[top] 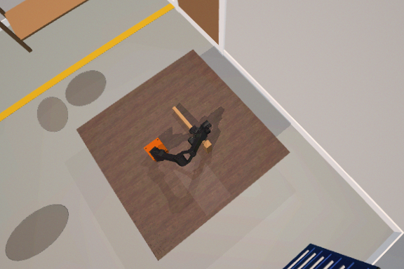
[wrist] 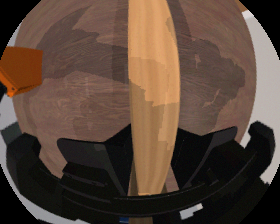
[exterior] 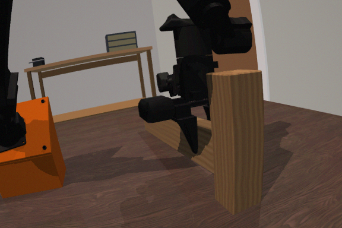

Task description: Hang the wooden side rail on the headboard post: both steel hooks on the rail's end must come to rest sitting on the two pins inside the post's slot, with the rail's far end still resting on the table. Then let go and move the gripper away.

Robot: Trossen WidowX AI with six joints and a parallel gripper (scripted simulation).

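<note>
The wooden side rail [top: 182, 118] [exterior: 164, 133] [wrist: 153, 75] is a long light beam. It runs from its far end, low at the table top, toward the headboard post [top: 207, 144] [exterior: 238, 133]. The post stands upright. My gripper [exterior: 201, 135] [wrist: 146, 125] is shut on the rail, one finger on each side, close to the post. In the exterior view the rail's near end goes out of sight behind the post. The hooks, the slot and the pins are hidden, so I cannot tell whether the hooks sit on the pins or whether rail and post touch.
The orange base block [top: 155, 144] [exterior: 36, 133] [wrist: 28, 67] carries the arm, left of the rail. The arm [top: 181, 160] bends over the brown table top [top: 127, 140] to the rail. A wooden bench [exterior: 89, 60] stands in the background, beyond the table.
</note>
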